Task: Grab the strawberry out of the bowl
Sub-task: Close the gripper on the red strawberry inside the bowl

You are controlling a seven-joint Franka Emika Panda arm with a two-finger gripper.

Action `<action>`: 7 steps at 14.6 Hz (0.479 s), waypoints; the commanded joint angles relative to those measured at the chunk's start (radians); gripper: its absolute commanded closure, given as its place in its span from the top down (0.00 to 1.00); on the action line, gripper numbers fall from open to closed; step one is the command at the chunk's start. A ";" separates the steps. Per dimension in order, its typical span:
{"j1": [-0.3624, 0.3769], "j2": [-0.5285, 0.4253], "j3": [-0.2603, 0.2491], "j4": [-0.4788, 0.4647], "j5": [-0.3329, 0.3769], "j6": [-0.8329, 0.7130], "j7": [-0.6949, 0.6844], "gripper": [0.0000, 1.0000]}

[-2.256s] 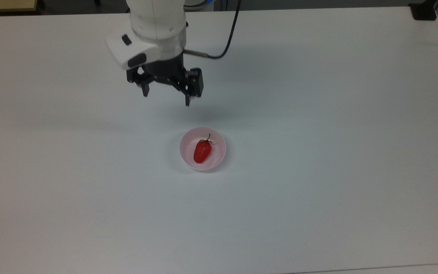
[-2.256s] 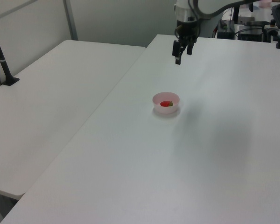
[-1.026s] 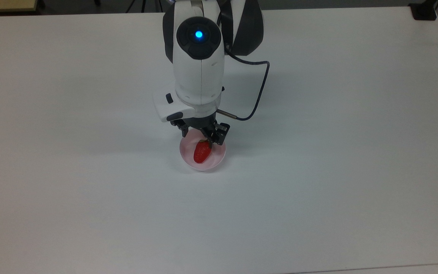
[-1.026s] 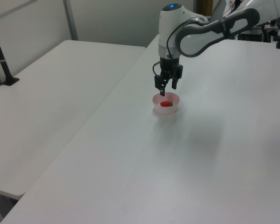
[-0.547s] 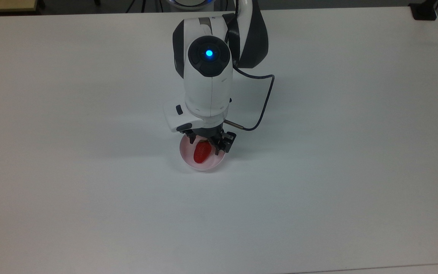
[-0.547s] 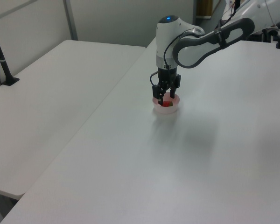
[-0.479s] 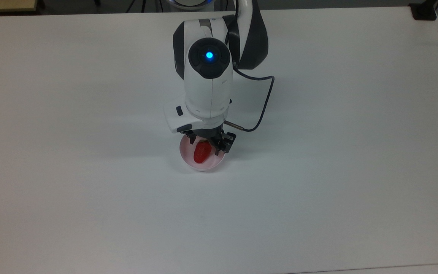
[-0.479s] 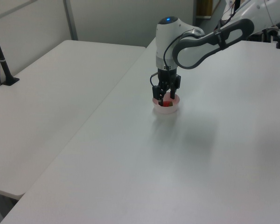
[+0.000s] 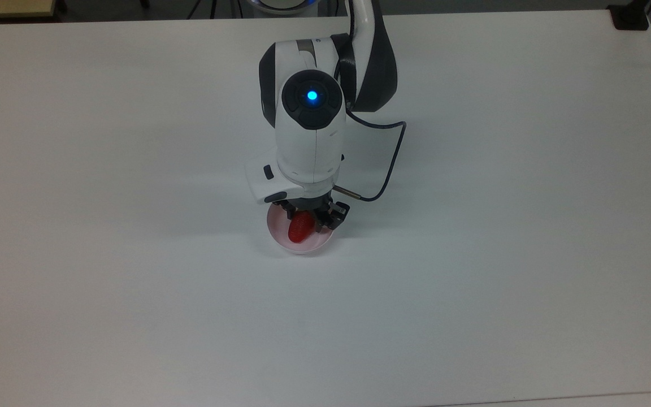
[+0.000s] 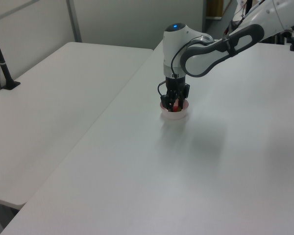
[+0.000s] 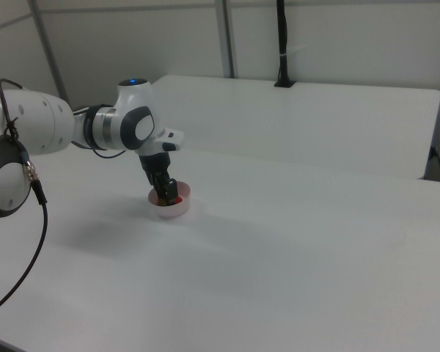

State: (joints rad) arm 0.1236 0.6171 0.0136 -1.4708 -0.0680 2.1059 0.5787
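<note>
Tool (image 9: 304,217) down inside bowl (image 9: 298,246) on tabletop (image 9: 472,254), fingers straddling the strawberry (image 9: 299,229) that lies in it; can't tell if they're clamped.

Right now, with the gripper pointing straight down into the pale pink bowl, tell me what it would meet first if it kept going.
Most likely the glossy red strawberry: the gripper has one finger on each side of it inside the small pale pink plastic bowl. The fingertips would probably reach the bowl's floor; depth is hard to judge.
</note>
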 commanded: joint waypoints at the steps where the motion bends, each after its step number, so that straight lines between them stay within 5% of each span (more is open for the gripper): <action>1: 0.015 0.001 -0.017 0.007 0.000 0.014 0.009 0.30; 7: 0.002 -0.080 -0.020 0.010 0.011 -0.038 -0.083 0.28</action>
State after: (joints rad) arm 0.1218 0.6075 0.0086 -1.4443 -0.0681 2.1059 0.5580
